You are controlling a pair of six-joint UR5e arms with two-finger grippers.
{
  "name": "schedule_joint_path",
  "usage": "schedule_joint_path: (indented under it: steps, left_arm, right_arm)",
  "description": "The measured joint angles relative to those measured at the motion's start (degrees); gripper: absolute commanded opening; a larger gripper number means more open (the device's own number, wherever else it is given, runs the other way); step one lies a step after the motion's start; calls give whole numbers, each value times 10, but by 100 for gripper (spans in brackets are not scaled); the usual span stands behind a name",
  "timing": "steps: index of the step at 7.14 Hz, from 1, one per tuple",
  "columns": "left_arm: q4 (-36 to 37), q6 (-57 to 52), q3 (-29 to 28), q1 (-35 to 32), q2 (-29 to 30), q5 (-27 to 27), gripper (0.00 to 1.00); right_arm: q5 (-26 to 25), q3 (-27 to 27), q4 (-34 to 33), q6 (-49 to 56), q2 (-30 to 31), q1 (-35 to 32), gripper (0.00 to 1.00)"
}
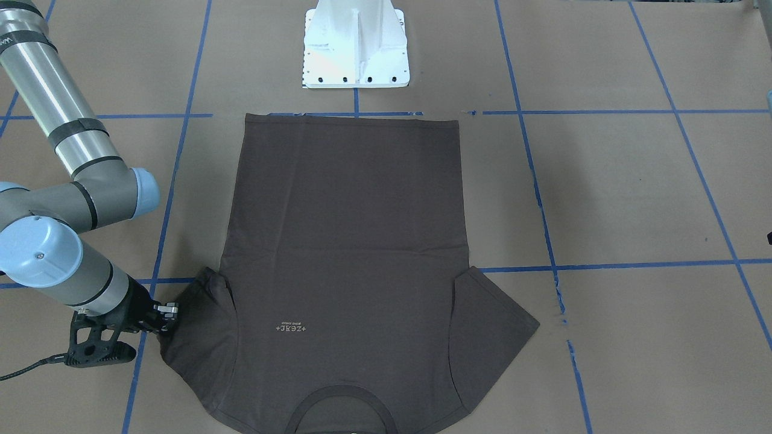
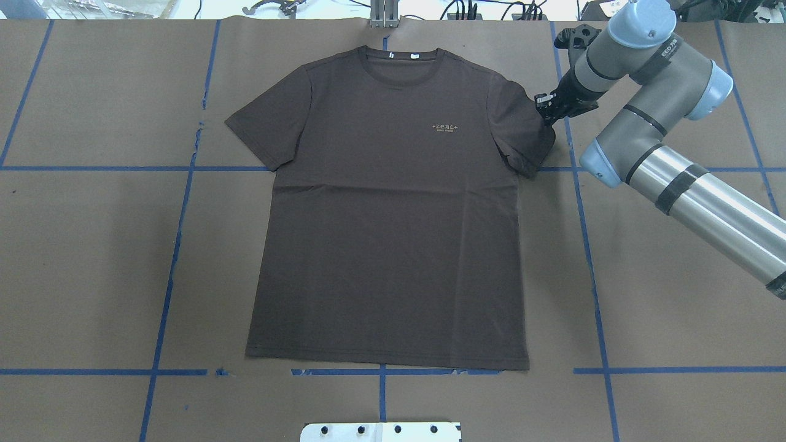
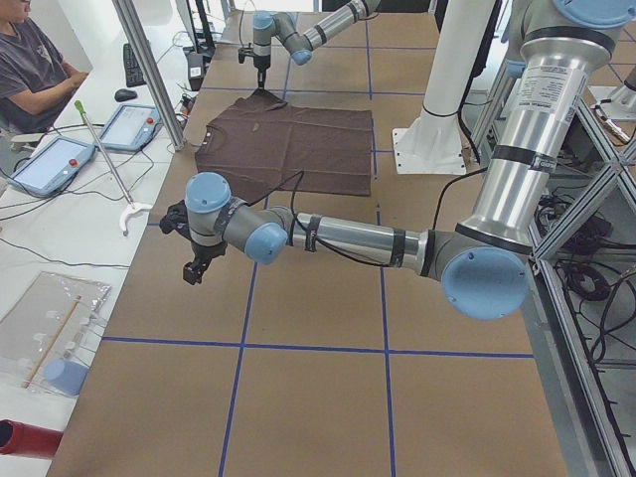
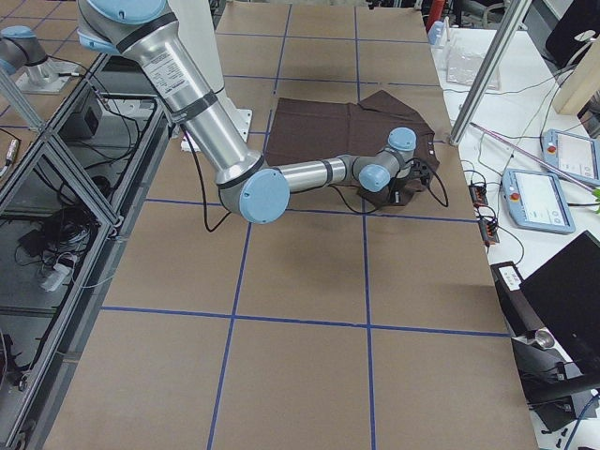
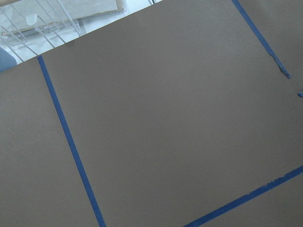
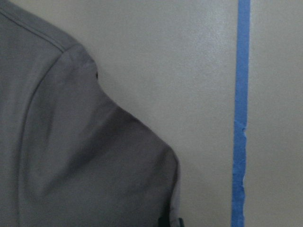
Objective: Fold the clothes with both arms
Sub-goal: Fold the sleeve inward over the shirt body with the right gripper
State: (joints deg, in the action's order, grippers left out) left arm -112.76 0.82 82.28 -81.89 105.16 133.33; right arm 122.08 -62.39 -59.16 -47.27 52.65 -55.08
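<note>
T-shirt (image 2: 393, 233): spread front-up on the table (image 2: 675, 276), long axis running hem to collar.
Right gripper (image 2: 545, 110): at the T-shirt's right-side sleeve hem (image 2: 535, 132), apparently pinched on it, with the fabric slightly lifted.
Left gripper (image 3: 194, 270): well apart from the T-shirt's other sleeve (image 2: 270, 123); cannot tell whether it is open or closed.
Nearer arm: right.

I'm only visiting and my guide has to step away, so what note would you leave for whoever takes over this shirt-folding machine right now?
Right claw: at the outer edge of the T-shirt's sleeve; gripping it.
Left claw: above bare table, well clear of the shirt; open or shut unclear.
Shirt: spread flat, print up, hem toward the white pedestal.
Done: no fold made.
Left: all the folding.
</note>
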Motion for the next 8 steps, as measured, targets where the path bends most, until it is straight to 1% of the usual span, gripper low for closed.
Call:
schedule_joint_path:
  steps: [2, 3, 5, 6, 7, 8]
  left_arm:
    - [0, 0, -1, 0, 1, 0, 100]
    - [0, 0, -2, 0, 1, 0, 100]
    - [0, 0, -2, 0, 1, 0, 100]
    - [0, 1, -2, 0, 1, 0, 100]
    - [0, 1, -2, 0, 2, 0, 100]
    - [0, 2, -2, 0, 2, 0, 100]
  right_arm:
    - [2, -33, -48, -14, -37, 4, 0]
    - [-7, -39, -58, -31, -58, 16, 0]
    - [-65, -27, -65, -67, -102, 55, 0]
    - [-101, -7, -64, -75, -124, 76, 0]
    - [-125, 10, -63, -78, -139, 90, 99]
    - [-135, 18, -61, -80, -145, 97, 100]
